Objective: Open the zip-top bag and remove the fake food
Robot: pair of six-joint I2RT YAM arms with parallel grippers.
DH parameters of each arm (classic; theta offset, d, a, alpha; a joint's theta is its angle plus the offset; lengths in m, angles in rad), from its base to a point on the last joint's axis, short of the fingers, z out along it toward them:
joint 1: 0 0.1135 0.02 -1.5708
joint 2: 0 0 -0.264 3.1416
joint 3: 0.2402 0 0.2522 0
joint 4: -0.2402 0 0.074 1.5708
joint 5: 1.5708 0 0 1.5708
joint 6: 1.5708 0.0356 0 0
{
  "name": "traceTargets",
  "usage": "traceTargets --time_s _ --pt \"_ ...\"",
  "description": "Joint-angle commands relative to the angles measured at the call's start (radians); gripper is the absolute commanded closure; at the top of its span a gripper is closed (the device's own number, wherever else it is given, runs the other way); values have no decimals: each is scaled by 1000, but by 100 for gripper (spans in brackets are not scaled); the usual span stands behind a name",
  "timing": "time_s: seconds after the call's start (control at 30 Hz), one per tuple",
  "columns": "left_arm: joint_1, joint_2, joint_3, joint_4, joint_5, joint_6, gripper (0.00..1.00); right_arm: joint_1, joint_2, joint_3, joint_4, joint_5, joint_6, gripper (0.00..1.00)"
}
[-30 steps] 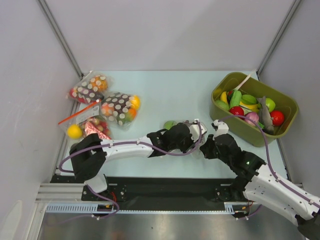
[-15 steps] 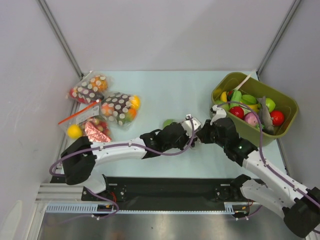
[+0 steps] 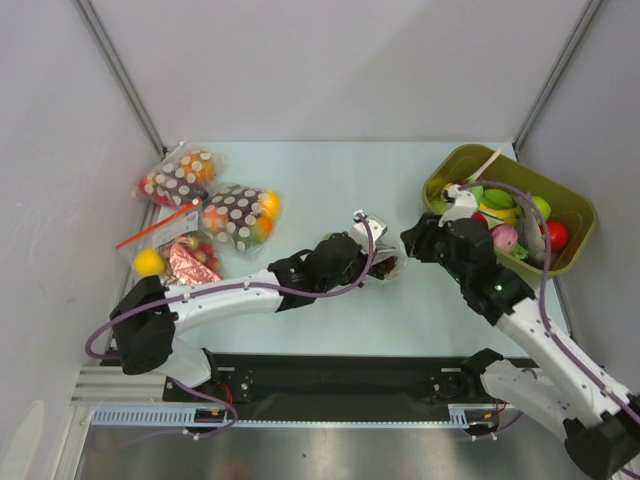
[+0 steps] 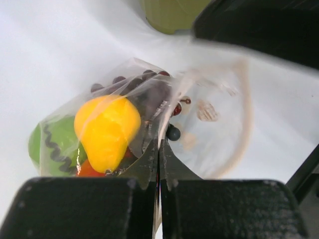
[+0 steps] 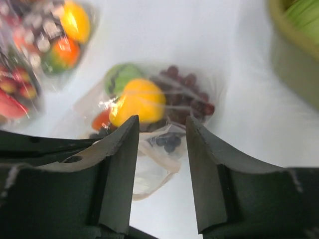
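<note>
The left arm [image 3: 230, 295] reaches out well above the table [image 3: 330, 180]. The left gripper [image 4: 158, 174] is pressed together on a fold of the zip-top bag [image 4: 209, 129]. The bag fans out just beyond its fingertips, with the fake food [image 4: 107, 132] inside. The right arm [image 3: 520, 310] bends in opposite, its right gripper [image 5: 162, 124] spread apart over the bag.

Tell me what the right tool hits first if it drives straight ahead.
The right tool would likely meet the zip-top bag, near the yellow pear inside; depth is unclear.
</note>
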Motion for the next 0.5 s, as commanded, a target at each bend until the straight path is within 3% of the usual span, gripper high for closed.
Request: traceTargets --time_s 0.0,0.2,0.47 --pt "10 -11 63 -26 -3 -51 100 7 -156 -4 -30 154 50 52" --pt "16 2 98 -25 16 -80 100 48 -275 -77 -135 124 189 47" --pt "16 1 100 12 25 -109 100 92 -318 -198 -95 81 327 45"
